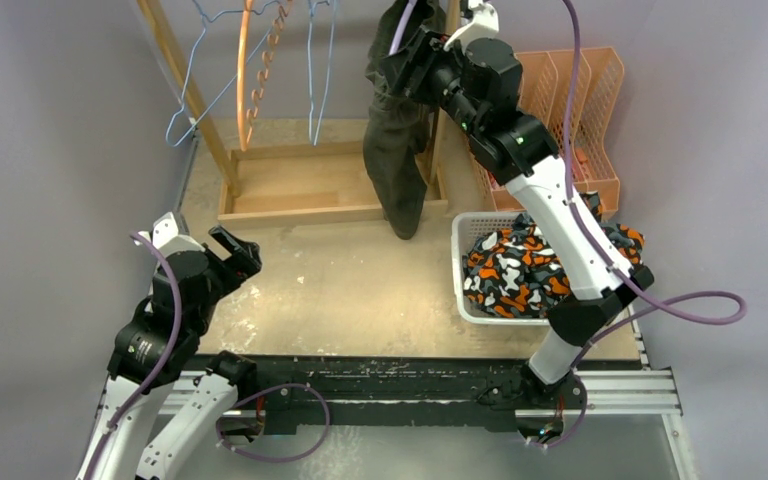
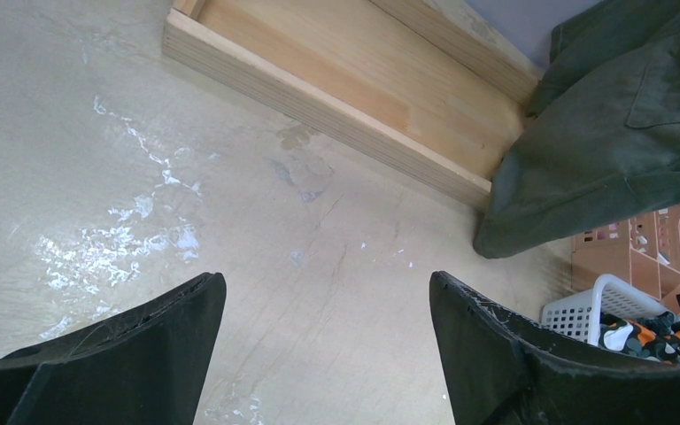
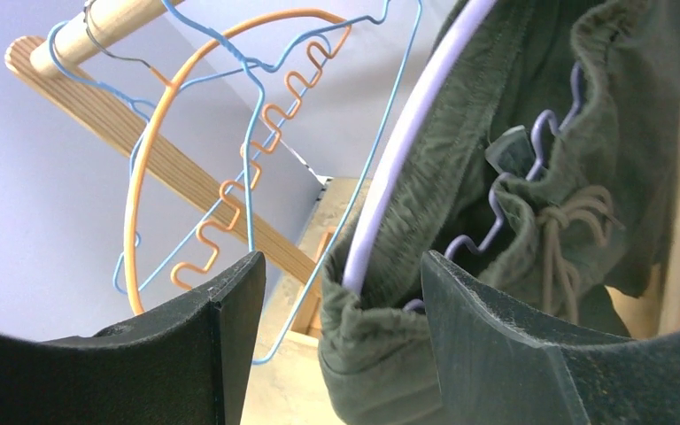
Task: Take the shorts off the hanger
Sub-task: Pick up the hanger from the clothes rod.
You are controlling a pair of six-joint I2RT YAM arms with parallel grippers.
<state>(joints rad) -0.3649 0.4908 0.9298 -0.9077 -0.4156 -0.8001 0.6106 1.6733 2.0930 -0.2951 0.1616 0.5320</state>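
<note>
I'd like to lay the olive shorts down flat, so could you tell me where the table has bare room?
The widest bare patch of the table lies between the wooden rack base, the left gripper and the white basket. The right side is crowded: camo shorts fill the basket, with the olive shorts hanging close by.

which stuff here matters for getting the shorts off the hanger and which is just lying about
for the job:
- olive shorts
- purple hanger they hang on
- right gripper, up at the waistband
- basket holding camo shorts

just about:
- orange hanger
- blue hangers
- orange trays
- left gripper, idle
</note>
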